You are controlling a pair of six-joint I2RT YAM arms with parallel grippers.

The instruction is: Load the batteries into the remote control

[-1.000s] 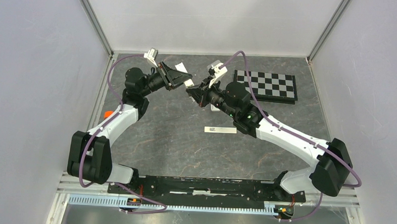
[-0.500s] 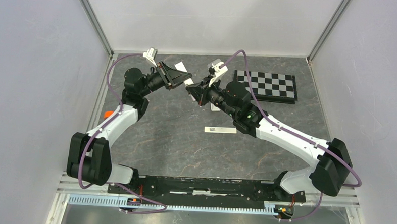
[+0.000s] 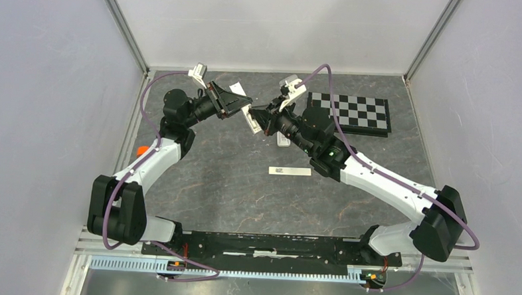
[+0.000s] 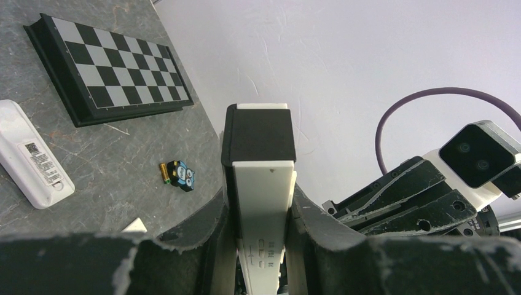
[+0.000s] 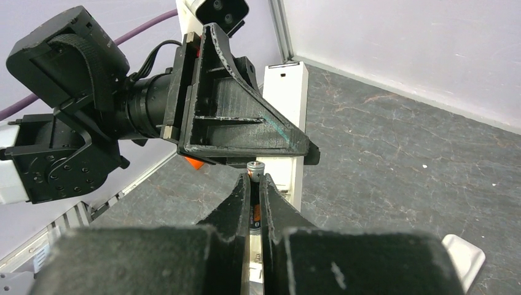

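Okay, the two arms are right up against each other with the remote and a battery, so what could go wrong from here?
1. The battery is pinched only by the narrow tips of the right hand. If it is pressed in off-line, it may twist or slip out.
2. The remote control is held in the air, clamped by its sides in the left hand, so a push might tilt it.
3. The two hands are very close and could knock together.

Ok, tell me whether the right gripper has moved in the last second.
Yes: the right gripper shifted away from the white bar, toward the far wall.
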